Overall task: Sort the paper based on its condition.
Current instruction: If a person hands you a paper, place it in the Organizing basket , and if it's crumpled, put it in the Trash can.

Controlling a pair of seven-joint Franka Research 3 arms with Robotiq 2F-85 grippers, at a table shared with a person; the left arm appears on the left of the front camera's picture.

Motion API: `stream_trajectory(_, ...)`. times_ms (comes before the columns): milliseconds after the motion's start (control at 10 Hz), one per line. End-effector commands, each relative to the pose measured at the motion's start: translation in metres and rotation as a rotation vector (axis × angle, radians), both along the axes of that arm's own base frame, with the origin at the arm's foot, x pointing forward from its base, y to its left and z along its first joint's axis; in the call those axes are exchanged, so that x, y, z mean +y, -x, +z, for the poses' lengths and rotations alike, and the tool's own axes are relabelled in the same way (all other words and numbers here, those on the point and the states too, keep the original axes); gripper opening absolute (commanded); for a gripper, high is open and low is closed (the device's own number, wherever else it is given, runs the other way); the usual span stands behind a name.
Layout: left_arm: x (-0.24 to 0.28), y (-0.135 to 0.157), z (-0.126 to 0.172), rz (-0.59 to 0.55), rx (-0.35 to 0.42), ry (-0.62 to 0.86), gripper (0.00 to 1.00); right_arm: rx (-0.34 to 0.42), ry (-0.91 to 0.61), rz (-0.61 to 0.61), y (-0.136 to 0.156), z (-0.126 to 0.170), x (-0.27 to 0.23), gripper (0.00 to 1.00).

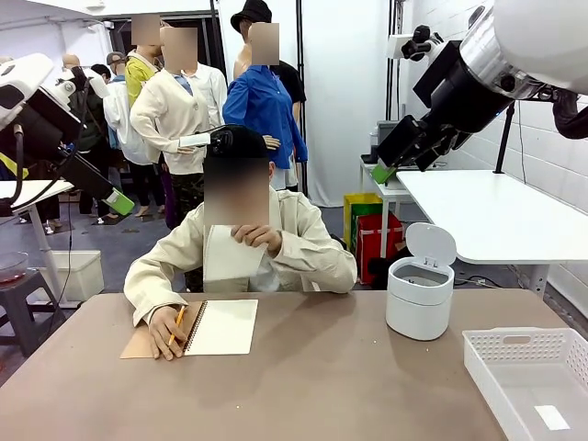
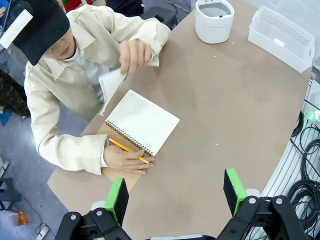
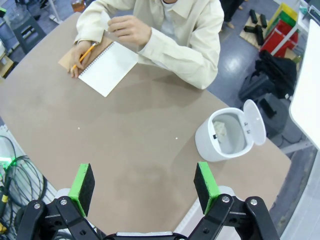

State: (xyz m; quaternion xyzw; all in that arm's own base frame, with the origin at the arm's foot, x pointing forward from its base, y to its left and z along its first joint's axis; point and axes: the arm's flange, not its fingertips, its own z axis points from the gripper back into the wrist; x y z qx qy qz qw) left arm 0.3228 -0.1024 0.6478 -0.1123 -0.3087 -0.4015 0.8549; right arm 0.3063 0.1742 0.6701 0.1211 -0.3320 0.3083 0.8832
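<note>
The person across the table holds a loose white sheet of paper point(image 1: 228, 257) up at chest height in one hand; the same paper point(image 2: 110, 85) shows partly under that hand. The other hand rests a yellow pencil point(image 1: 176, 324) on an open spiral notebook point(image 1: 220, 326) with a brown cover. My left gripper point(image 2: 175, 192) hangs open high above the table's near edge, nothing between its green pads. My right gripper point(image 3: 144, 181) is also open and empty, high over the table near the bin. In the front view the left gripper point(image 1: 118, 202) and right gripper point(image 1: 384, 173) are raised at either side.
A white round bin point(image 1: 420, 294) stands at the right of the table with its lid up; a pale lump lies inside the bin point(image 3: 227, 135). A white perforated tray point(image 1: 528, 377) sits at the front right corner. Bare brown tabletop point(image 1: 322, 377) spreads between them.
</note>
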Motion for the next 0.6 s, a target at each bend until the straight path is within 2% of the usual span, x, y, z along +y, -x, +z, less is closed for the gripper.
stream_trajectory(0,-0.0007,0.0002,-0.0001,-0.002,0.001,-0.001,1.0,-0.001,0.001,0.0,0.0009,0.0002,0.0013,1.0)
stream_trajectory(500,-0.0007,0.0002,-0.0001,-0.002,0.001,-0.001,1.0,-0.001,0.001,0.0,0.0009,0.0002,0.0013,1.0)
